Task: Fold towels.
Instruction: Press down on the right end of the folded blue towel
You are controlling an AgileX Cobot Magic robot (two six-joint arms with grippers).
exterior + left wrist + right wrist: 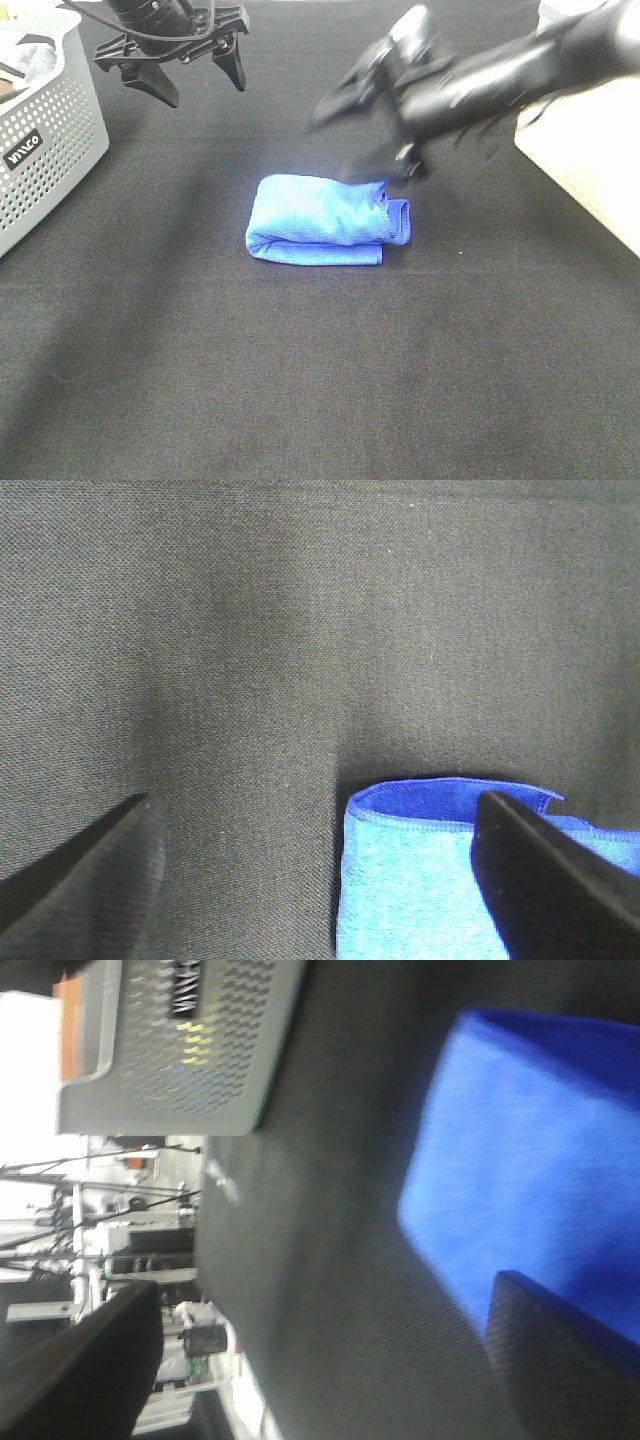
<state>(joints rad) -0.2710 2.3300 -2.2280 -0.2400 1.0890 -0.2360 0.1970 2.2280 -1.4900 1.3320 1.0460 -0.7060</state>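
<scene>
Folded blue towel [325, 222], counter [300, 380] centre; left gripper [200, 75] at 11 o'clock, right gripper [365, 135] at 1 o'clock, jaws spread, empty.

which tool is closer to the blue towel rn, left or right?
The right tool: blurred, it hangs just above the towel's far right corner. The left tool sits open, well back near the grey basket.

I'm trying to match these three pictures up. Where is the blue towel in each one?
Exterior high: blue towel, folded, centre of the black cloth.
Left wrist: lower right, partly behind one dark finger.
Right wrist: right side, blurred.
Shared landmark: the black cloth; the grey basket shows overhead and in the right wrist view.
</scene>
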